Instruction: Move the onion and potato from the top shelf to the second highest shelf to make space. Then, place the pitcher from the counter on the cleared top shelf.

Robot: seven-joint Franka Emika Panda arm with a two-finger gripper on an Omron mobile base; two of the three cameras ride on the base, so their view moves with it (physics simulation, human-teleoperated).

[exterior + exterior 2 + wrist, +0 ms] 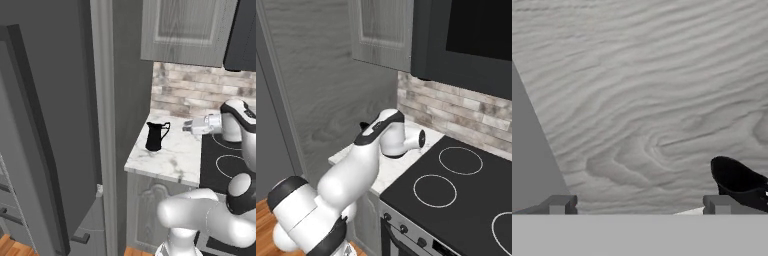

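1. A tall grey wood-grain panel [652, 100] stands straight ahead of the end effector, beyond its fingertips in the hand view.
2. The tall black cylindrical pitcher [154, 136] with a curved loop handle stands upright on the white-grey marbled stone worktop [175, 157], to the left of the end effector in the left base view and apart from it.
3. In the hand view the pitcher's dark rim sits just past the right-hand fingertip [719, 204], off the line between the two tips.
4. The end effector [189, 127] of the white arm hovers over the worktop, level and pointing toward the pitcher, its fingers spread wide with nothing between them.
5. A black glass stovetop [456, 195] with white ring marks lies to the right of the end effector, beside the worktop.
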